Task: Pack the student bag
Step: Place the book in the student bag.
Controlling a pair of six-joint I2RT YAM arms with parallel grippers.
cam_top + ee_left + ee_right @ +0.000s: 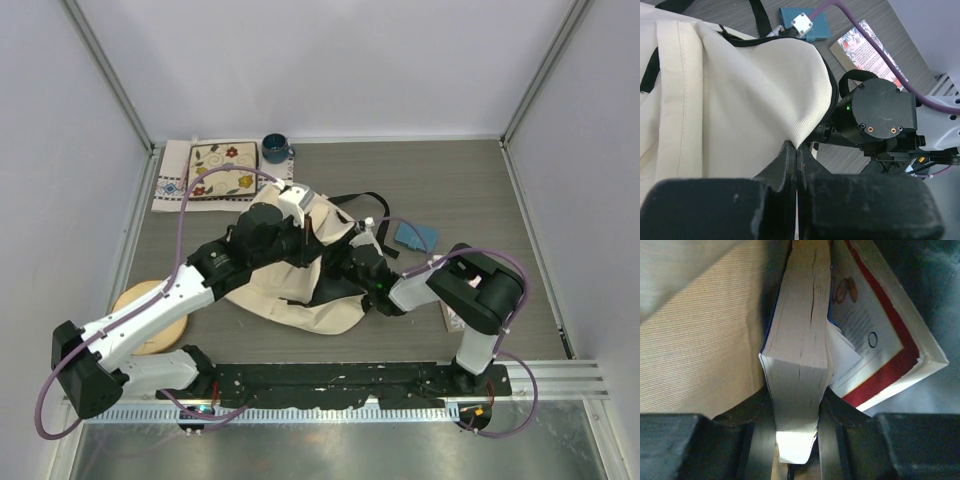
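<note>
The cream student bag [290, 295] lies in the middle of the table. My left gripper [798, 149] is shut on a fold of its fabric [750, 90] at the opening and holds that edge up. My right gripper [796, 394] reaches into the bag's mouth, where the top view shows only its wrist [375, 278]. It is shut on a thick white-paged book [800, 340], held spine-away between both fingers. Beside it inside the bag lies a second book with a red-bordered cover [880, 355]. Beige bag lining [700, 340] is on the left of the held book.
A teal flat item [415, 237] lies right of the bag, and a floral booklet [452, 318] sits under the right arm. At the back left are a floral cloth case [222, 170] and a blue mug [276, 150]. A round wooden disc [150, 315] lies under the left arm.
</note>
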